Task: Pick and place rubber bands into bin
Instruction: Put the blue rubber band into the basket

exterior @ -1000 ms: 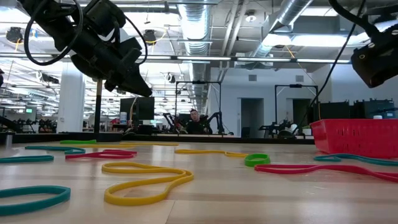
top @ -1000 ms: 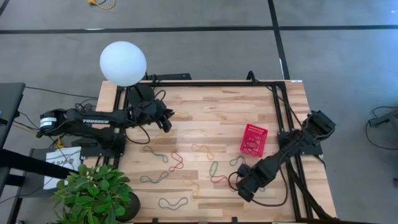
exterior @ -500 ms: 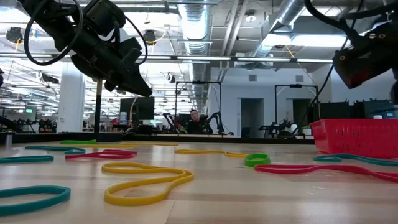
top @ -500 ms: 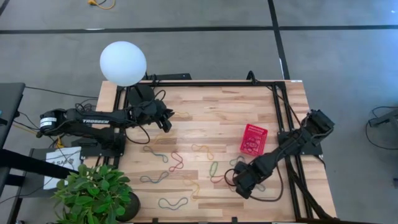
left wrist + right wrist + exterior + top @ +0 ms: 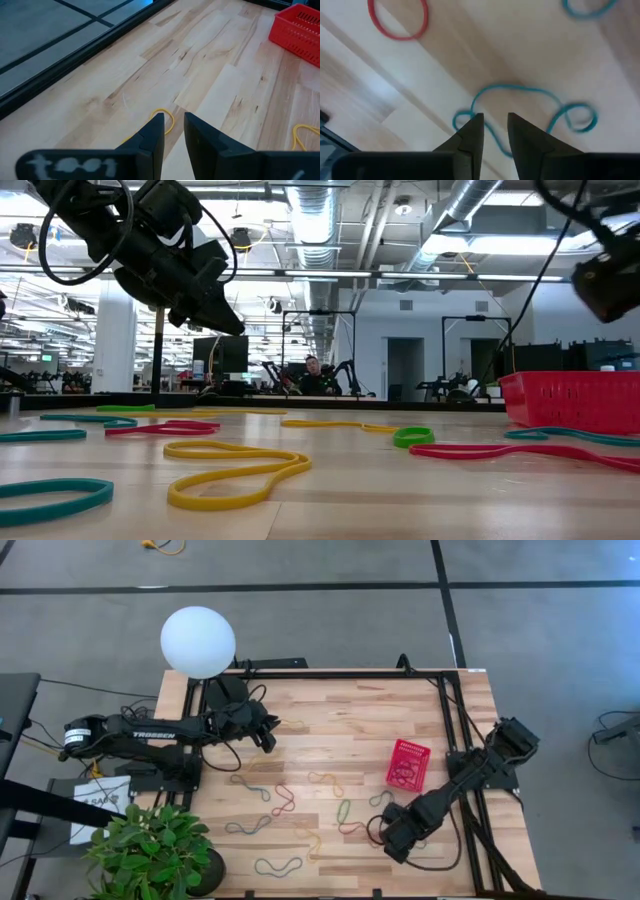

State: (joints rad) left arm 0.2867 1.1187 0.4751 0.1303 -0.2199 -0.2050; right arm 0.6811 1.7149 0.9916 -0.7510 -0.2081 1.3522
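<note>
While hovering over the desk (image 5: 350, 710) in its front right part, right pincer (image 5: 390, 840): standing slightly parted, gripping nothing, pointing down at the wood.
Under the right pincer (image 5: 495, 117): teal rubber band (image 5: 520, 107) lying twisted on the desk, passing just beside the fingertips; red band (image 5: 397, 20) lying farther off, apart from it.
Left pincer (image 5: 270, 737): hanging above the desk near the lamp globe (image 5: 198, 641), fingers narrowly parted, holding nothing.
Ahead of the left pincer (image 5: 173, 117): yellow band (image 5: 169, 114) lying flat on the wood, partly hidden behind the fingertips.
Rubber bands (image 5: 283, 800): lying scattered across the middle and near part of the desk, red, green, yellow and teal, all loose on the surface.
Bin (image 5: 410, 744): sitting upright on the right half of the desk, between the centre and the right arm, well apart from the left pincer; some bands showing inside it.
Bin in the low view (image 5: 575, 400): resting at the right, bands lying in front of it.
Potted plant (image 5: 150, 845): standing at the desk's left corner.
</note>
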